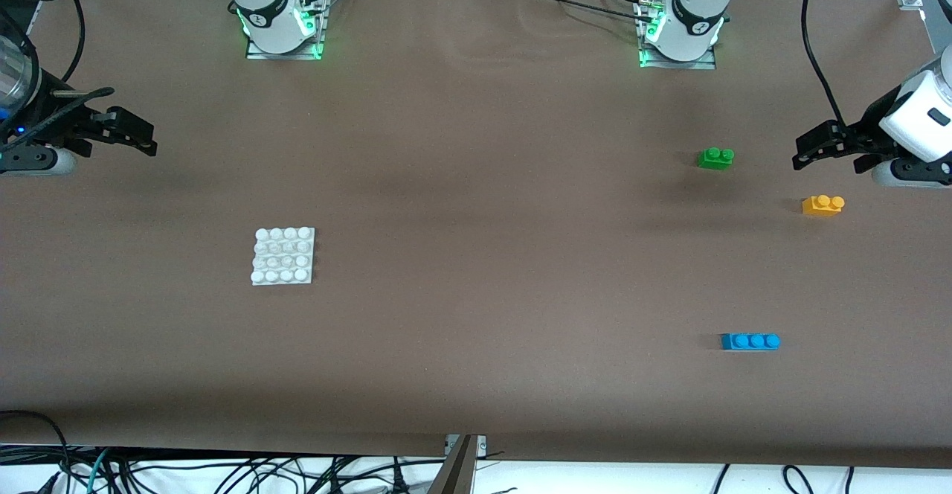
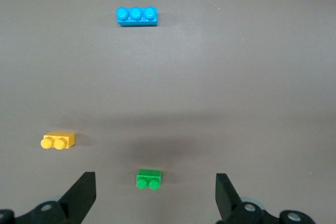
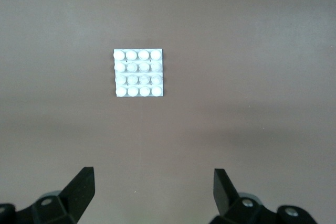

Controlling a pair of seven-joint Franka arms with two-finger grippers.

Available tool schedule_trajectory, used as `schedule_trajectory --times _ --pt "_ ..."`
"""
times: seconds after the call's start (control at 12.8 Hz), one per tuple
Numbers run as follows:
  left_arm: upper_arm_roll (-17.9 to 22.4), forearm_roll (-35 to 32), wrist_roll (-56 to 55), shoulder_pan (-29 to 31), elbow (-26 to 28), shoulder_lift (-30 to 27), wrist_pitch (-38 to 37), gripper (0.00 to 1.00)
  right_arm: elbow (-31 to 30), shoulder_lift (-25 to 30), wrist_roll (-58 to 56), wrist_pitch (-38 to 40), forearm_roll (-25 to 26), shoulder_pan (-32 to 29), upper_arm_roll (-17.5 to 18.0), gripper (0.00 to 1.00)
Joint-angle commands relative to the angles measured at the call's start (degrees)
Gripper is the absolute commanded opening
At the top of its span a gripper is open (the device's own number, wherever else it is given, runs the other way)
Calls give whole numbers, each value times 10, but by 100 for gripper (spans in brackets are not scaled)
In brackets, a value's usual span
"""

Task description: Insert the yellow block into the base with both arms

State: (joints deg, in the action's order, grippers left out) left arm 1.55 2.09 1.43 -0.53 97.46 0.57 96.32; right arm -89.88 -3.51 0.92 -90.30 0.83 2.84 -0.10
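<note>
Both grippers, left [image 1: 807,150] and right [image 1: 141,137], hover with fingers apart; yellow block [image 1: 822,204] and base [image 1: 283,256] lie well apart on the worktop [image 1: 476,256].

I see the base [image 1: 282,257] lying flat on the table [image 1: 476,390] toward the right arm's end. Three bricks lie well apart toward the left arm's end: the two-stud brick [image 1: 715,158] farthest from the front camera, the yellow block [image 1: 822,204] nearer and closest to that end, the three-stud brick [image 1: 750,341] nearest the camera.

Both arms [image 1: 918,118] mostly cut off at frame edges
</note>
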Motion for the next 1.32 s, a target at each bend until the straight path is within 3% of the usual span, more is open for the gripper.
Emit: schedule_trajectory --times 0.0,1.09,1.25 --pt "1 -11 -2 -1 -14 6 -12 100 -3 3 -3 -8 -2 -6 4 100" --pt "1 -11 -1 -1 -15 6 -12 100 -3 3 -2 -8 -2 -6 4 100" --pt "1 -11 -2 -1 -15 6 -12 100 -3 -26 -2 -13 -4 -2 4 100"
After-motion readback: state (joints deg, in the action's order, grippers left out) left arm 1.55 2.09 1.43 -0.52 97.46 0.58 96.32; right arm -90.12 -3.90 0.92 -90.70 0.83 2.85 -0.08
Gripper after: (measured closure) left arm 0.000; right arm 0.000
